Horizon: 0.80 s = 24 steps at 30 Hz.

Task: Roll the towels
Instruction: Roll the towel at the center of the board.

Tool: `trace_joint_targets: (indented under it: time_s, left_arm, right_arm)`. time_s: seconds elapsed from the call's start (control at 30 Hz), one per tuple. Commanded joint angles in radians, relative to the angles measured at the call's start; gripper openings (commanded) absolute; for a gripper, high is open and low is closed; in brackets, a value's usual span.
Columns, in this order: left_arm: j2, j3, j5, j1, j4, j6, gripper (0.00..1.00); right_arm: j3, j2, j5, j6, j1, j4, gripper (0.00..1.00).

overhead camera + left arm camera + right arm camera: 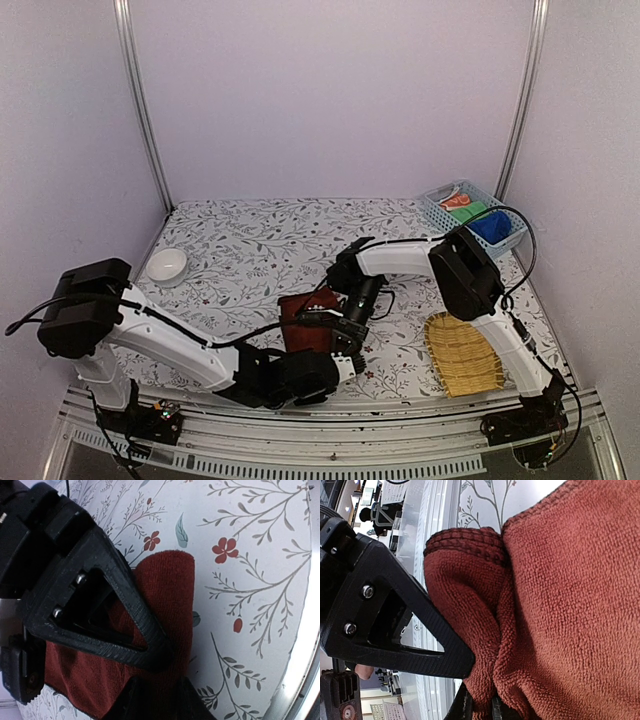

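A dark red towel (303, 322) lies partly folded on the flowered tablecloth near the front middle. My left gripper (338, 358) reaches in from the left and is closing on the towel's near edge; in the left wrist view its fingertips (160, 650) press into the red towel (170, 590). My right gripper (343, 322) comes in from the right and is shut on a fold of the same towel; in the right wrist view the fold (470, 595) is pinched between its fingertips (465, 665), and the rest of the towel (570, 605) fills the frame.
A white bowl (166, 265) sits at the left. A blue basket (437, 208) at the back right holds green, orange and blue rolled cloths. A woven yellow tray (463, 352) lies at the front right. The table's front rail (330, 440) is close in front of the grippers.
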Motion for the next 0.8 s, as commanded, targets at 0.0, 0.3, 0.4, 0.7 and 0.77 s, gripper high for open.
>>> trace_joint_targets:
  time_s: [0.0, 0.3, 0.4, 0.7, 0.77]
  left_arm:
    - [-0.008, -0.026, 0.044, 0.043, -0.079, -0.034, 0.23]
    - [-0.069, -0.042, 0.288, 0.128, -0.078, -0.081, 0.08]
    - [-0.095, -0.042, 0.427, 0.179, -0.07, -0.114, 0.06]
    - [-0.009, 0.019, 0.942, 0.397, -0.068, -0.257, 0.06]
    - [0.026, 0.035, 1.034, 0.439, -0.073, -0.289, 0.06]
  right_arm:
    - [-0.059, 0.051, 0.227, -0.02, 0.011, 0.073, 0.14]
    - [-0.079, -0.288, 0.163, -0.093, -0.093, 0.059, 0.45]
    - [-0.082, -0.389, 0.154, -0.093, -0.158, 0.06, 0.45]
    - [-0.308, -0.664, 0.174, -0.017, -0.235, 0.295, 0.43]
    - [-0.367, -0.698, 0.147, -0.015, -0.236, 0.336, 0.41]
